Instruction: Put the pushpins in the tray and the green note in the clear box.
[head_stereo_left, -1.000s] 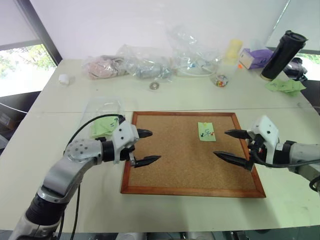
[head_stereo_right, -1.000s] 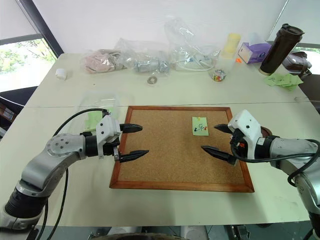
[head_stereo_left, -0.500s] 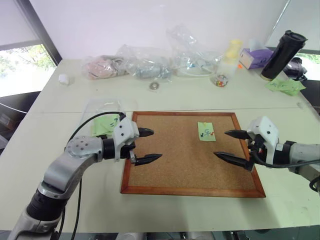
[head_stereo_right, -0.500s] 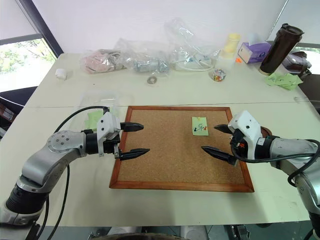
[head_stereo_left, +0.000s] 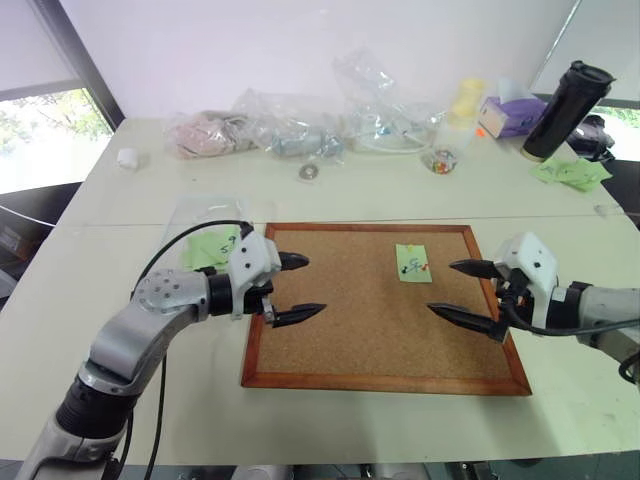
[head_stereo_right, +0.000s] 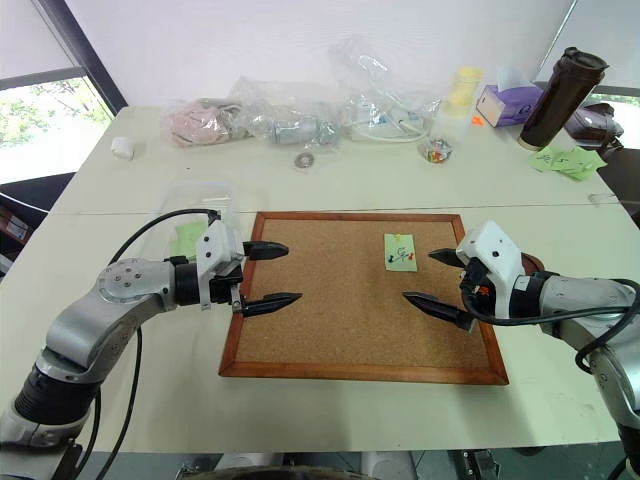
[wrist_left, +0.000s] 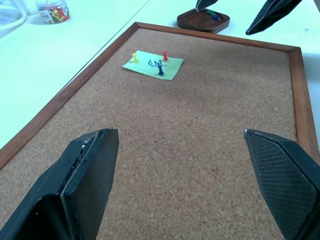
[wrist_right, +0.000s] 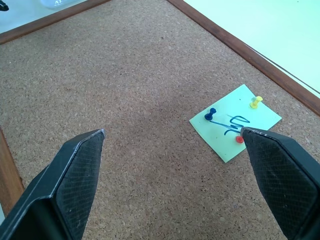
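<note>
Pale tabletop carries the cork board (head_stereo_left: 385, 305) we work over, the clear box (head_stereo_right: 195, 205) just beyond its left edge and the tray (wrist_left: 203, 19) off its right edge. We hold the left gripper (head_stereo_left: 294, 290) and right gripper (head_stereo_left: 462, 293) above it, jaws wide, empty, tilted slightly down. On its far right part the green note (wrist_right: 235, 121) sits under three pushpins (wrist_right: 210, 114); we should pinch one head and pull straight up

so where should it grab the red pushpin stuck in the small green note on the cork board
Probably by its red plastic head, coming straight down from above: the pin stands upright through the green note, which lies flat on the cork board. The open right gripper is nearest.
</note>
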